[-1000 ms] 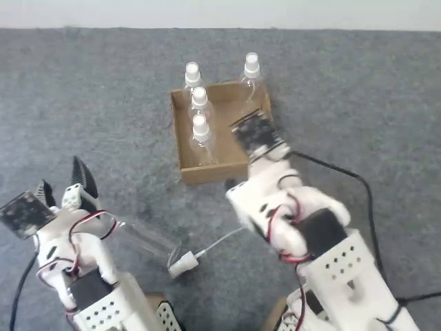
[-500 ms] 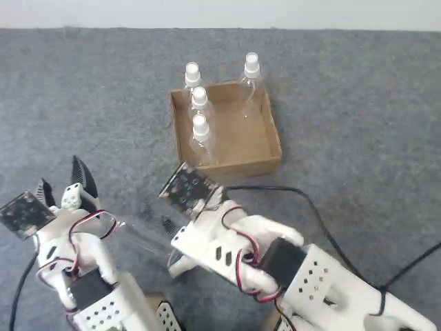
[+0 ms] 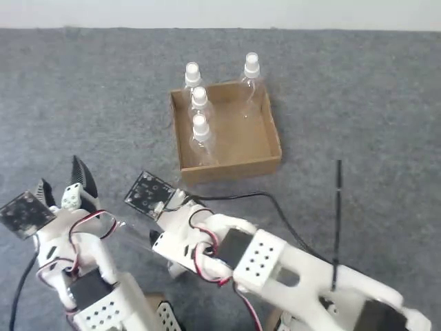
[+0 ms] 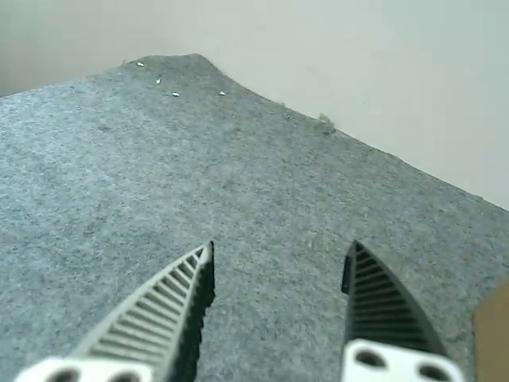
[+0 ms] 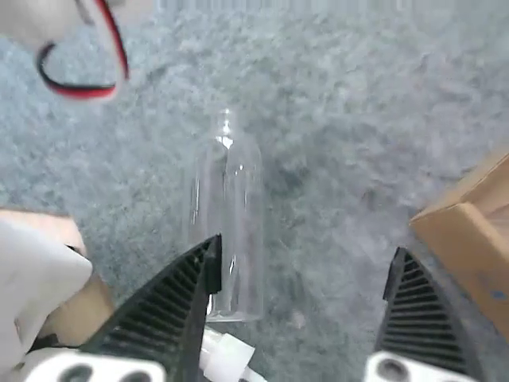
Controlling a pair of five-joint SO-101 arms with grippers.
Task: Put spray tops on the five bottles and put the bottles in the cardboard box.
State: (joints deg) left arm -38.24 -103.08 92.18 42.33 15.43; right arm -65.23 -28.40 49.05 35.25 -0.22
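Clear plastic, the fifth bottle (image 5: 227, 231) lies on its side on the grey carpet (image 3: 358, 83), outside the cardboard box (image 3: 231, 167). Over it the right gripper (image 5: 306, 255) hangs spread wide, seemingly to grasp it; the left gripper (image 4: 281, 248) gapes empty, aside.

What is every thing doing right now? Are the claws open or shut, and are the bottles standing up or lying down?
cardboard box: open on top.
four standing bottles: upright at the box, spray tops on.
lying bottle: on its side on the carpet, outside the box.
spray top: looks loose, at the lying bottle's end.
left claw: open, holding nothing.
right claw: open, over the lying bottle.
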